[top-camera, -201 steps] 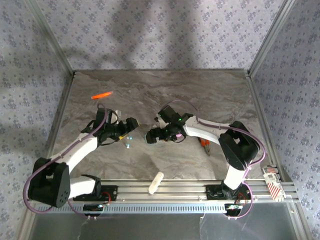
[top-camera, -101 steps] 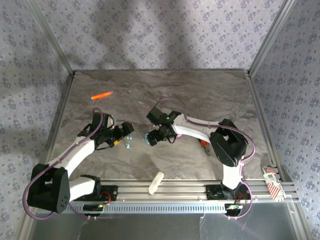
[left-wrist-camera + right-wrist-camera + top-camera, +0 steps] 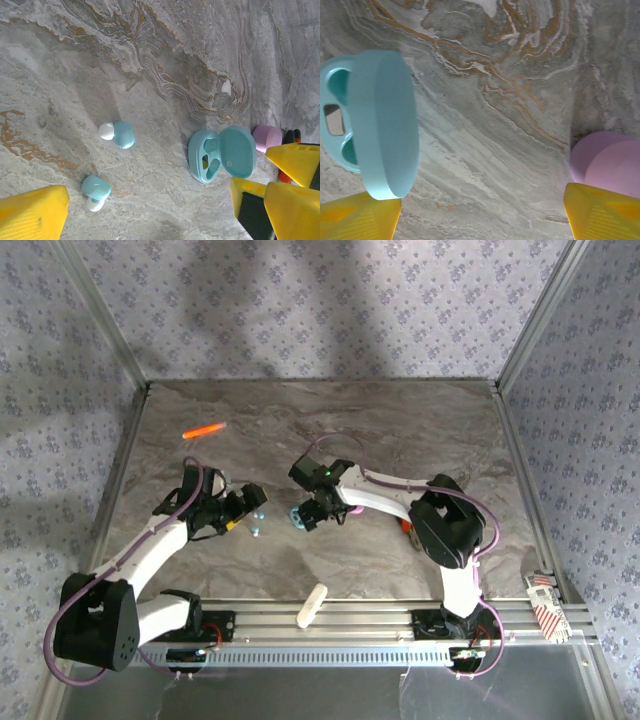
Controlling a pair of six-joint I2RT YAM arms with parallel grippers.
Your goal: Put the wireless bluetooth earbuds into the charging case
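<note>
Two light teal earbuds lie on the marble: one with a white tip, the other nearer my left gripper, which hovers open over bare table. In the top view they are small specks just right of the left gripper. The teal charging case lies open, both sockets empty. In the right wrist view its raised lid stands by the left finger of my right gripper, which is open over bare marble. A pink case, shut, sits by the right finger.
An orange marker lies at the back left. A white cylinder rests on the front rail. A red-handled tool lies under the right arm. A striped packet sits at the front right.
The right gripper has turned and now sits at the teal case, its jaws a little narrower. The left gripper shifted slightly and stays open.
</note>
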